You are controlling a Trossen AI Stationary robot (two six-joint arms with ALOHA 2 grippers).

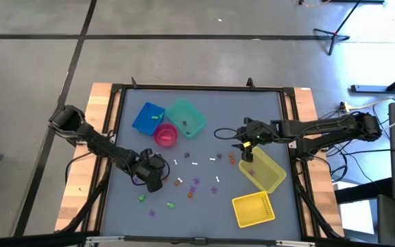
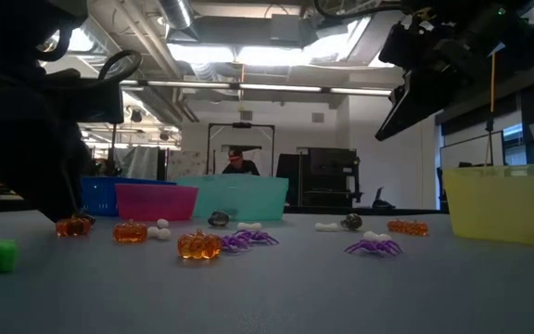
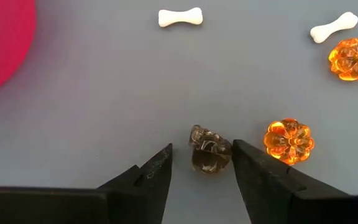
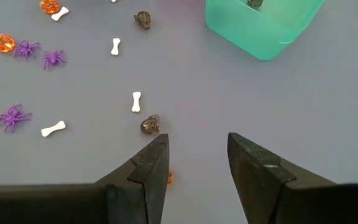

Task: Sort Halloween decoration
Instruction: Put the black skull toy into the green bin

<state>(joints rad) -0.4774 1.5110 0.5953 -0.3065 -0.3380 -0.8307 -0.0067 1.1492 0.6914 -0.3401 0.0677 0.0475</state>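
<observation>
Small Halloween trinkets lie scattered on the grey table: orange pumpkins (image 3: 289,140), white bones (image 3: 180,17), purple spiders (image 4: 13,116), green pieces (image 1: 142,199) and dark grey skulls (image 4: 150,124). My left gripper (image 3: 202,147) is low over the table at the near left (image 1: 155,180). It is open, with one dark grey skull (image 3: 209,149) lying on the table between its fingers. My right gripper (image 4: 197,140) hangs open above the table at the right (image 1: 247,143) with nothing between its fingers. My left gripper slants down from above, one finger on either side of the dark grey skull. One finger (image 3: 253,168) stands right against the skull's side (image 3: 226,152); I cannot tell whether it touches. The other finger is apart from it. The skull rests on the table.
A blue bin (image 1: 148,118), a teal bin (image 1: 186,118) and a pink bin (image 1: 165,135) stand at the far left. A yellow bin (image 1: 265,171) and a yellow basket (image 1: 254,209) are at the near right. A person stands in the room beyond the table (image 2: 239,162).
</observation>
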